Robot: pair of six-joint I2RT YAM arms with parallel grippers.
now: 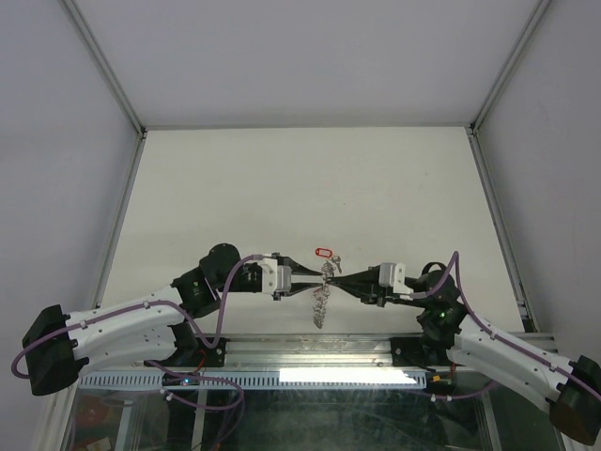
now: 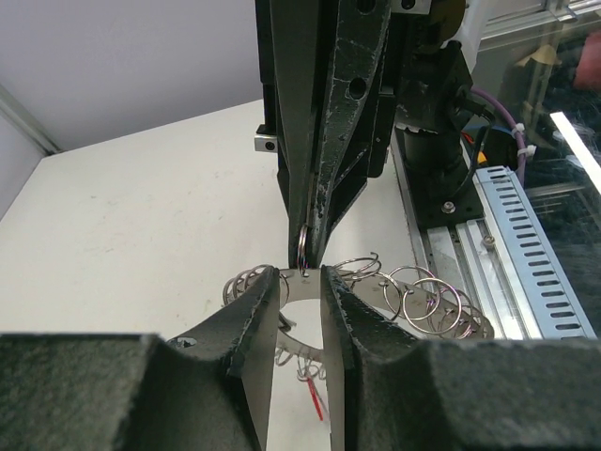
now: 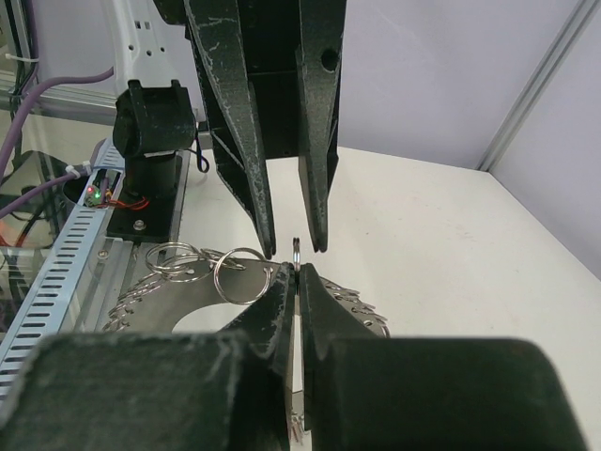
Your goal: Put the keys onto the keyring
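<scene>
Near edge, mid-width: aluminium rail (image 1: pixel 310 349) carrying both arm bases, with a slotted cable tray beside it. Just beyond the rail the keyring (image 1: pixel 322 303) hangs clear of the tabletop (image 1: pixel 310 178). It is edge-on in the top view; in the wrist views it is a flat metal ring strung with small split rings. The two arms meet tip to tip above it, along a line parallel to the near edge. Right gripper (image 1: pixel 338 274): fingers clenched together, pinching a small split ring at the top of the keyring, which carries the load. Left gripper (image 1: pixel 319 273): fingers parted, tips straddling the right gripper's tips and the pinched ring; no contact with the metal can be made out. The keys (image 1: pixel 325 253), a red tag with a white window and a small silver key beside it, sit just past the fingertips toward the far edge. Cannot tell whether the keys rest on the table or hang. Beyond this, the white surface runs to the far edge, where grey walls and aluminium corner posts (image 1: pixel 106 66) close the cell.
</scene>
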